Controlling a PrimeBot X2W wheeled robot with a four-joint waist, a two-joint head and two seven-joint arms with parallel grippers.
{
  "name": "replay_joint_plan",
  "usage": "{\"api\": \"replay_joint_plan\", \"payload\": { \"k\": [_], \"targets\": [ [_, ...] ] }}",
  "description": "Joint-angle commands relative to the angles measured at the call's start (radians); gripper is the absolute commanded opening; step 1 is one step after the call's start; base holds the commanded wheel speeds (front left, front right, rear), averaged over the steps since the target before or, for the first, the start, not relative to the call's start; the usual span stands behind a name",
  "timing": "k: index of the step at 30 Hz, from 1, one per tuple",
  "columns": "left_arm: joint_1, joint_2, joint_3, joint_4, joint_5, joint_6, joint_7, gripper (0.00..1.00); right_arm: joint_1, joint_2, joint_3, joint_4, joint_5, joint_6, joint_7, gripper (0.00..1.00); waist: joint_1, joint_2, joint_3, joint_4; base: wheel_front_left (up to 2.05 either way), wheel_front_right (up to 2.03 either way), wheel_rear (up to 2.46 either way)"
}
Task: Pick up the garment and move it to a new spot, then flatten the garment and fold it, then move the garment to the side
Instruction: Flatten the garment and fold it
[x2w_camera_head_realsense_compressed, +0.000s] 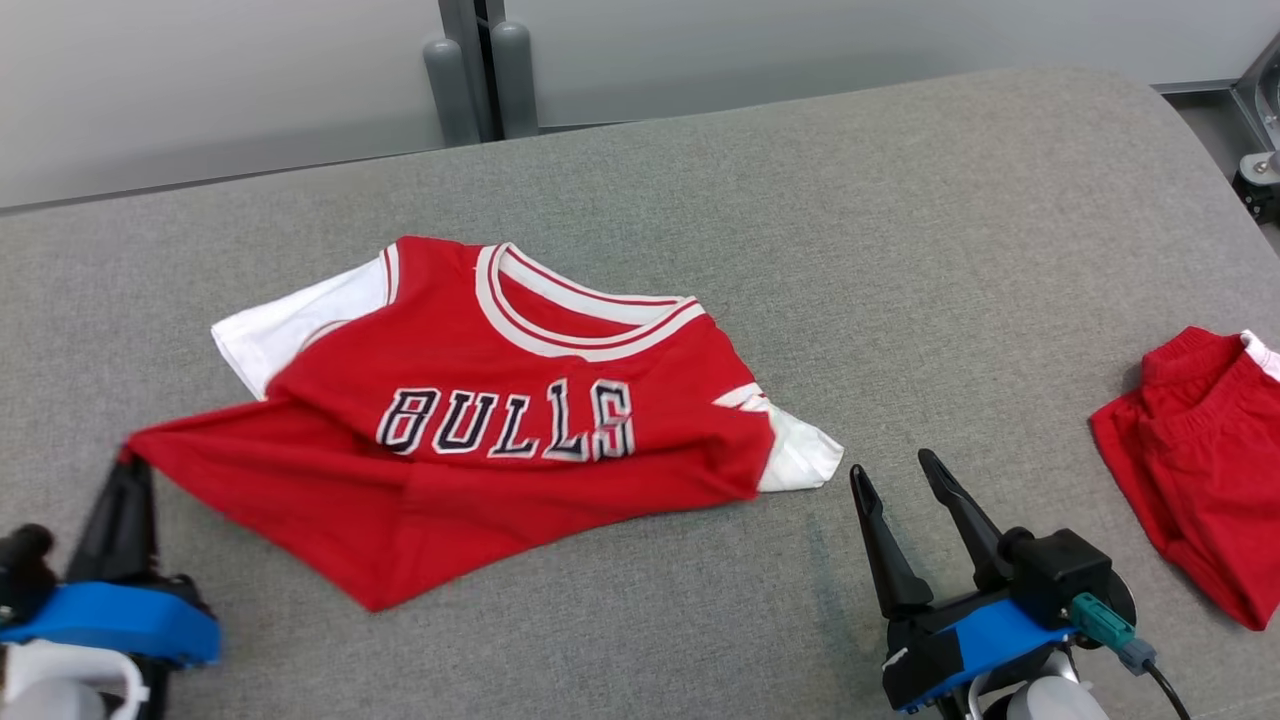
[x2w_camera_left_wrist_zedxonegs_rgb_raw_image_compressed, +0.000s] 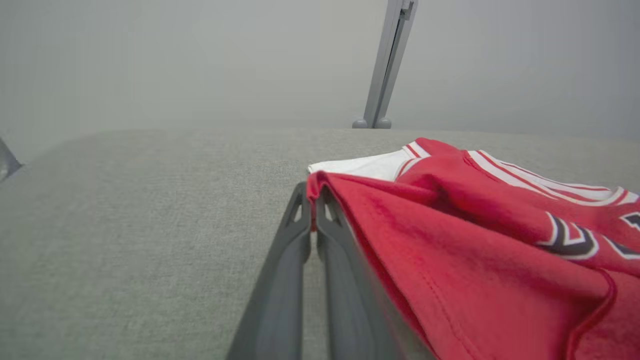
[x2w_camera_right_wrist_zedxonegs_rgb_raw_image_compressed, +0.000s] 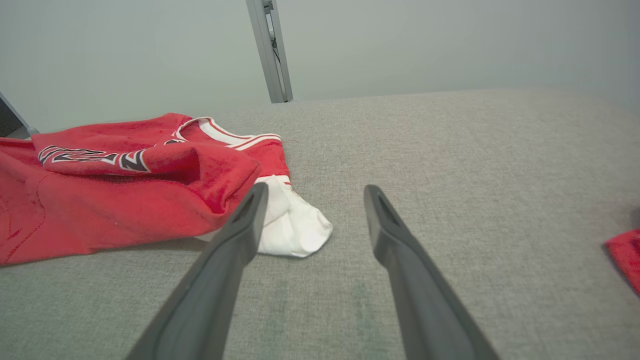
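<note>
Clamping jersey (x2w_camera_head_realsense_compressed: 450, 490) corner with left gripper (x2w_camera_head_realsense_compressed: 128, 465), jaws closed on it; holding right gripper (x2w_camera_head_realsense_compressed: 890, 463) wide open. Just short of white sleeve (x2w_camera_head_realsense_compressed: 800, 455).

At the lower left of the head view, the left tool (x2w_camera_head_realsense_compressed: 128, 470) is a pair of long, dark, tapering fingers rising from a bright blue collar (x2w_camera_head_realsense_compressed: 120, 620), with a black knob (x2w_camera_head_realsense_compressed: 25, 565) beside it and a pale white forearm shell (x2w_camera_head_realsense_compressed: 60, 690) below. At the lower right, the right tool (x2w_camera_head_realsense_compressed: 892, 465) has the same slim black fingers on a black-and-blue mount (x2w_camera_head_realsense_compressed: 960, 640), beside a boxy black block (x2w_camera_head_realsense_compressed: 1060, 570) carrying a teal plug (x2w_camera_head_realsense_compressed: 1100, 618) and a black cable (x2w_camera_head_realsense_compressed: 1165, 690). Up close in the wrist views, the fingers (x2w_camera_left_wrist_zedxonegs_rgb_raw_image_compressed: 280, 280) are matte charcoal with a narrow slot cut near each tip.
</note>
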Motion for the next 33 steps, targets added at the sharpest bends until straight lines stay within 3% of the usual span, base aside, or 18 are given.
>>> {"api": "replay_joint_plan", "payload": {
  "k": [1,6,8,9,14,20,25,33],
  "targets": [
    [-0.021,0.012,0.018,0.008,0.005,0.002,-0.002,0.00,-0.013,-0.003,0.003,0.001,0.007,0.000,0.000,1.00,0.0000,0.0000,0.002,0.002,0.00,0.00,0.00],
    [-0.073,0.049,0.098,0.061,0.041,0.002,-0.002,0.00,-0.021,-0.004,0.015,0.004,0.011,0.000,0.000,1.00,0.0000,0.0000,0.010,0.002,0.00,0.00,0.00],
    [-0.088,0.045,0.123,0.085,0.057,0.002,-0.002,0.81,-0.019,-0.004,0.018,0.005,0.008,0.000,0.000,1.00,0.0000,0.0000,0.010,0.001,0.00,0.00,0.00],
    [-0.099,0.039,0.136,0.082,0.067,0.002,-0.003,1.00,-0.018,-0.004,0.017,0.006,0.007,0.000,0.000,1.00,0.0000,0.0000,0.009,0.000,0.00,0.00,0.00],
    [-0.078,-0.013,0.128,0.030,0.087,0.002,-0.002,1.00,-0.011,-0.003,0.014,0.009,0.010,0.000,0.000,1.00,0.0000,0.0000,0.004,0.001,0.00,0.00,0.00],
    [-0.031,-0.066,-0.024,-0.071,0.046,0.002,-0.002,1.00,-0.015,-0.003,0.037,0.007,0.025,0.000,0.000,1.00,0.0000,0.0000,0.002,-0.004,0.00,0.00,0.00],
    [-0.029,-0.037,-0.164,-0.055,-0.009,0.002,-0.002,1.00,-0.020,-0.003,0.063,0.001,0.025,0.000,0.000,1.00,0.0000,0.0000,0.009,-0.026,0.00,0.00,0.00],
    [-0.115,0.009,-0.308,0.115,-0.094,0.002,-0.002,1.00,-0.001,-0.003,0.060,0.000,0.014,0.000,0.000,1.00,0.0000,0.0000,0.010,-0.057,0.00,0.00,0.00]
  ]
}}
